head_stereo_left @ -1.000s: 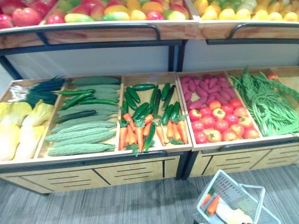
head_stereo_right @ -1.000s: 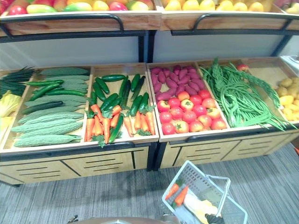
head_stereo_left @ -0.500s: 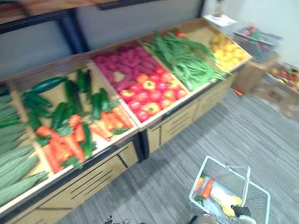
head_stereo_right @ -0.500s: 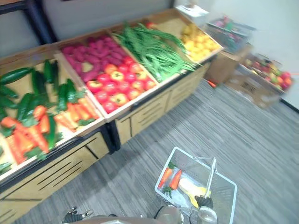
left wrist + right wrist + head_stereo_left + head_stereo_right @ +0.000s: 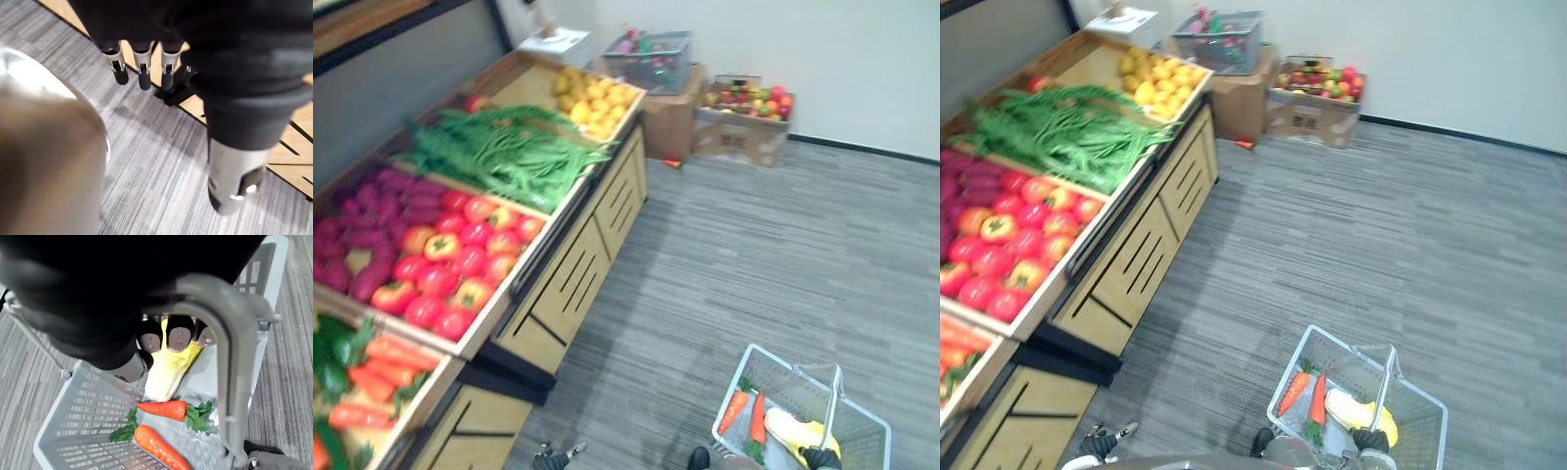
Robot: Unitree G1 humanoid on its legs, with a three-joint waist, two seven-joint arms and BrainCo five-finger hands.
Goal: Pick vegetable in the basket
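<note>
Right hand point(image 5: 179, 335): clenched round the handle point(image 5: 229, 362) of the basket point(image 5: 1420, 436), fingers curled under the grey bar with dark tips showing. Basket: light grey plastic mesh, hangs from that handle above the grey striped floor point(image 5: 783, 245), well apart from the produce stand point(image 5: 578, 264). Contents of basket: two carrots point(image 5: 1304, 395) with green tops, side by side but not touching; one pale yellow vegetable point(image 5: 1361, 413) just beside them, lying along the basket bottom under the hand. Left hand point(image 5: 144, 76): released, fingers straight and pointing down, thumb point(image 5: 234, 181) apart from them, holds nothing, hangs over the floor near the wooden front of the stand. Produce stand, light wood, split into compartments: loose carrots point(image 5: 382, 357) nearest; then red and yellow tomatoes point(image 5: 450, 274) with purple sweet potatoes point(image 5: 367, 206) behind them; then a heap of green beans point(image 5: 499, 152); then yellow produce point(image 5: 592, 98) at the far end. Beyond the stand, against the white wall: cardboard boxes point(image 5: 744, 137) topped with mixed produce, and a grey crate point(image 5: 651, 59).
</note>
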